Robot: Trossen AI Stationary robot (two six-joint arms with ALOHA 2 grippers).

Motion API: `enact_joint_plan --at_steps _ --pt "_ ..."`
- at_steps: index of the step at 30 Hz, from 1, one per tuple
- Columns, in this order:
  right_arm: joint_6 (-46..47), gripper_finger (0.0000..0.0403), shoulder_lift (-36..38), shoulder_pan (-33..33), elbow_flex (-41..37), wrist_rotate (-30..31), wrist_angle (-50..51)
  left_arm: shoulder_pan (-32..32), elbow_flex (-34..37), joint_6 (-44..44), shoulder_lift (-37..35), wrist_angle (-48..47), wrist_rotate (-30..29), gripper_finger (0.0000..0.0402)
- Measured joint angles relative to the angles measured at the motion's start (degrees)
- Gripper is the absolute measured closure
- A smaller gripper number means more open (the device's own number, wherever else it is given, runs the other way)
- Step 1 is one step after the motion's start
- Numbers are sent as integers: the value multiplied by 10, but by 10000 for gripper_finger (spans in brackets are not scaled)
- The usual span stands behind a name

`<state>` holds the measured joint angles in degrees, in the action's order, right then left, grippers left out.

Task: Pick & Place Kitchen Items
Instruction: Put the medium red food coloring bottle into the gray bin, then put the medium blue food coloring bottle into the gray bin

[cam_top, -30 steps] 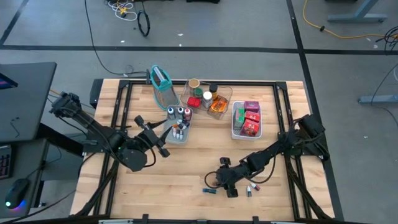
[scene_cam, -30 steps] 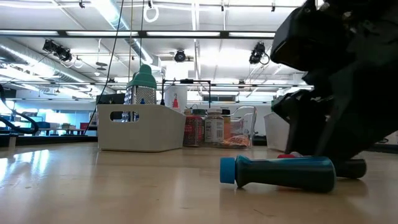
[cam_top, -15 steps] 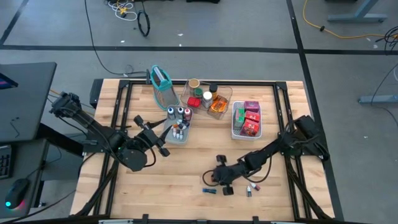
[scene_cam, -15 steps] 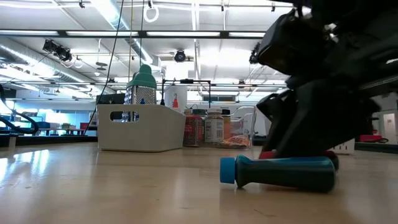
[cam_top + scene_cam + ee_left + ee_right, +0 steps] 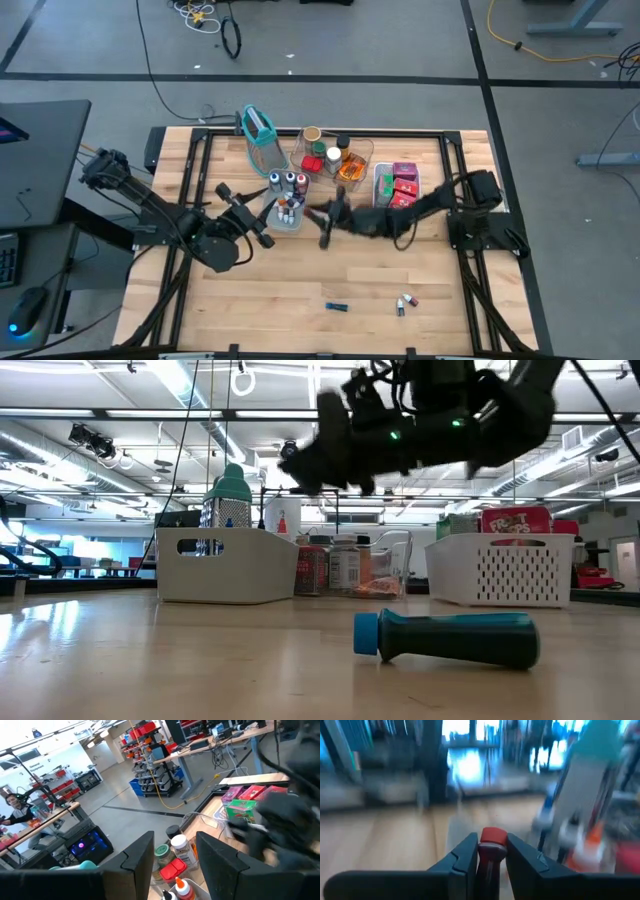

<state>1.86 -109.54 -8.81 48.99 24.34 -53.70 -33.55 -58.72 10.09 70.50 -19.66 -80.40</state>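
My right gripper (image 5: 325, 226) is raised above the middle of the table, just right of the grey tray (image 5: 290, 222), and is shut on a small red-capped vial (image 5: 492, 845). It shows blurred and high in the low view (image 5: 300, 460). My left gripper (image 5: 262, 215) is open and empty at the grey tray's left side, its two fingers apart in the left wrist view (image 5: 172, 865). A teal vial with a blue cap (image 5: 447, 637) lies on its side near the table's near edge (image 5: 337, 307). Two more small vials (image 5: 403, 303) lie to its right. My right gripper pinches the vial between its two fingers, on the body just below the red cap (image 5: 490, 857). The vial lies along the fingers, its cap end (image 5: 493, 835) sticking out past the fingertips. It is lifted clear of the table.
The grey tray holds several capped vials (image 5: 287, 200). A clear tray with jars (image 5: 335, 160) and a white basket of red, pink and green packets (image 5: 397, 192) stand at the far side. The upright teal-rimmed holder (image 5: 260, 135) stands far left of them.
My right gripper has risen from the vials near the table's near edge and swung fast toward the far left, toward the grey tray, carrying the red-capped vial lifted clear. The blue-capped vial and two small vials have stayed where they were.
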Motion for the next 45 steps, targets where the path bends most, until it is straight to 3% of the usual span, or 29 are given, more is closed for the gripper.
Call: enact_joint_plan --at_steps 2,5,11,15,25,37,45 --pt "7 312 0 32 6 -45 -70 6 0 0 0 0 0 248" --pt "-4 310 1 69 39 -98 -72 14 0 0 0 0 0 248" --pt "-22 308 -38 101 163 -123 127 36 0 0 0 0 0 248" --pt "-8 307 -91 106 219 -113 186 43 0 -3 0 -2 0 248" --pt "4 296 -153 127 236 -114 225 44 0 -24 0 -2 0 248" --pt "3 188 -156 144 236 -143 205 44 0 -24 0 -2 0 248" --pt "-64 172 -91 118 235 -134 234 44 0 -24 0 -3 0 248"
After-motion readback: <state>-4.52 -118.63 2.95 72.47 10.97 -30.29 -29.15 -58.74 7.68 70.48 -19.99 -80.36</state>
